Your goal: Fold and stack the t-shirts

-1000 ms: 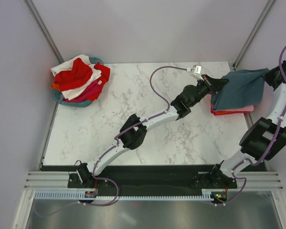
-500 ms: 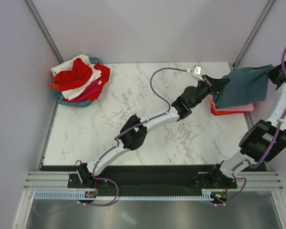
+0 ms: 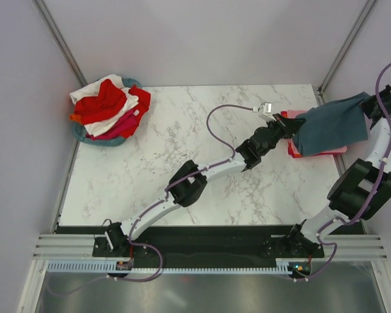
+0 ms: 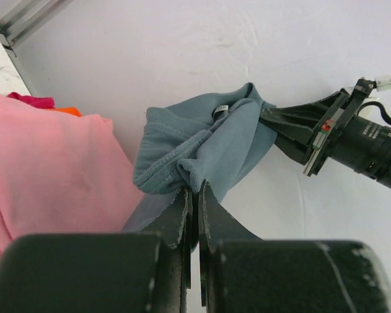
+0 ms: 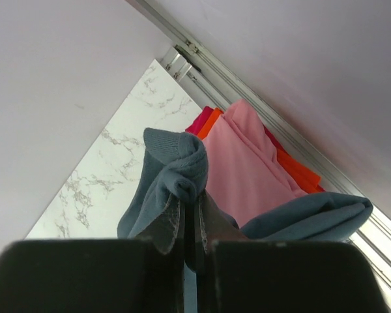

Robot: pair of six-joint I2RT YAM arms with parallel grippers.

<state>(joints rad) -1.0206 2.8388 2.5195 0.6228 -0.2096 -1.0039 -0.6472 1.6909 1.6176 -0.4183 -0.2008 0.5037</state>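
From above, we hold the blue-grey t-shirt [image 3: 331,127] spread over the folded stack [image 3: 332,150], far right. Left wrist: the left gripper [image 4: 195,195] pinches one edge. Right wrist: the right gripper [image 5: 189,207] clamps another. Next, we judge, lower it squarely.

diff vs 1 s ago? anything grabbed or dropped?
The blue-grey shirt, slung between the left end effector and the right end effector, drifted slightly right. That bared more of the left edge of the folded stack beneath it. The left arm came down. Nothing was grabbed or released: both stay shut on the shirt. The stack and the basket of unfolded shirts are unchanged.
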